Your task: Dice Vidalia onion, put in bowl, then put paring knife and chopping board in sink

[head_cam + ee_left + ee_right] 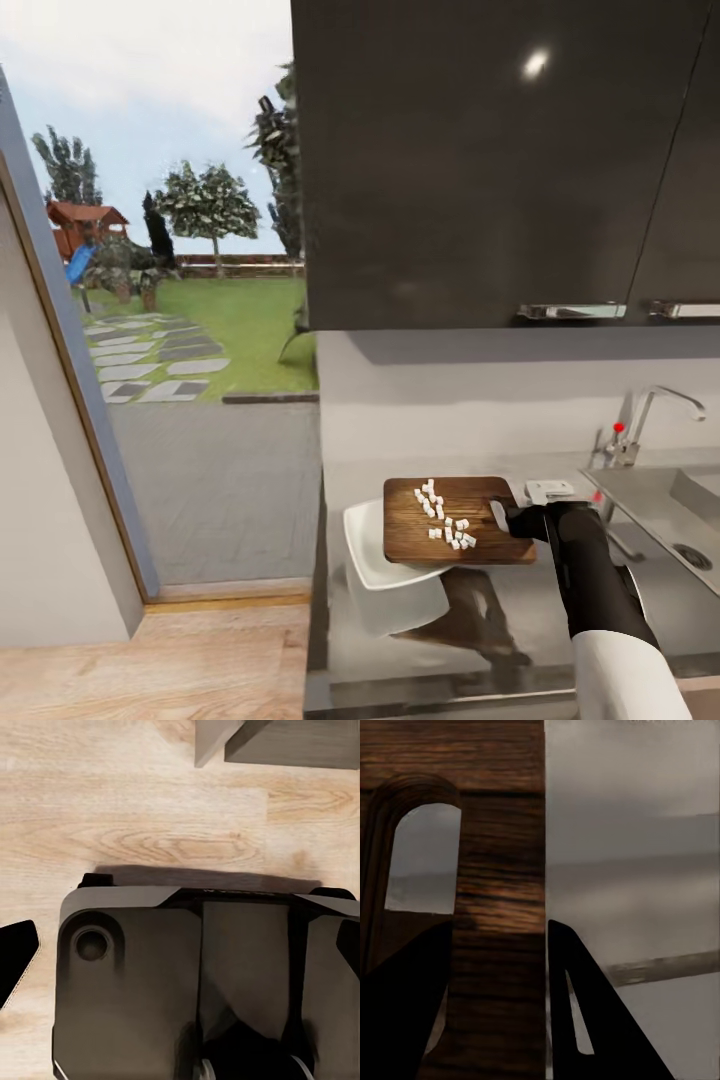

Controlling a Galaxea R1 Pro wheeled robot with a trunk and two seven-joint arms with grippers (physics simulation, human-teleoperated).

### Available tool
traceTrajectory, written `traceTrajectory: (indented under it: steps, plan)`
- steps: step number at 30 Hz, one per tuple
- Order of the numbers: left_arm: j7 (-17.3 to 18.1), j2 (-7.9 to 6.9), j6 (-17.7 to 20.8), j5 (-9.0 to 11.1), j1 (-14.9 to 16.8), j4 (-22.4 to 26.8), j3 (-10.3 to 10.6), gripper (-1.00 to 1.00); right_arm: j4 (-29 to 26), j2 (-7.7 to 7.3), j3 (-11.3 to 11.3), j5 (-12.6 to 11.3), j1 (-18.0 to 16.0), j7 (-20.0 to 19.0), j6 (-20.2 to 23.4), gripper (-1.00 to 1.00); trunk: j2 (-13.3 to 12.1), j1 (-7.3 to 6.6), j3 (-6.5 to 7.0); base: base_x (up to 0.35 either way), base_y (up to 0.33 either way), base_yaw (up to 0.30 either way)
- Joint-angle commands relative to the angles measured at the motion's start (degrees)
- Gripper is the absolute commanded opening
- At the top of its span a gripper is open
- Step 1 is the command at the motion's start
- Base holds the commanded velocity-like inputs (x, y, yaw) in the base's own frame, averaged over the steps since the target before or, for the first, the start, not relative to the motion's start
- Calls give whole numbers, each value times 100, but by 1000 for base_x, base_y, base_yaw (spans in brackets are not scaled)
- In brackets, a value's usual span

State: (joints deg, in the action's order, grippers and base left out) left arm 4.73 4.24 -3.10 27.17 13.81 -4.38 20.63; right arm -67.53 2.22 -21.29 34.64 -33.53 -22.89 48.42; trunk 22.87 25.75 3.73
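Over the white bowl (385, 575), right gripper (503, 516) clamps the chopping board (455, 522) by its edge (diced onion (443, 517) on top); left gripper's state: can't tell.

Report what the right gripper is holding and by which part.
The right gripper holds the chopping board by its right end, at the handle slot, lifting it over the bowl with diced onion on top.

chopping board (455, 520): brown, raised over bowl (385, 565) | diced onion (445, 515): white, on board | bowl: white, on countertop (540, 620)
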Motion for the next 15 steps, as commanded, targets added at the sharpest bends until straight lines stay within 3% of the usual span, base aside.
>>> traceTrajectory:
  steps: [1,11,15]
  plan:
    - [37,3,-33,61,8,-28,46,100,-6,6,-16,52,-4,-58,10,-100,4,4,-2,117,169,0]
    - [37,4,-33,61,8,-28,46,100,-5,6,-16,52,-4,-58,10,-100,4,4,-2,119,165,0]
    - [37,5,-33,61,8,-28,46,100,-6,6,-16,52,-4,-58,10,-100,4,4,-2,37,57,0]
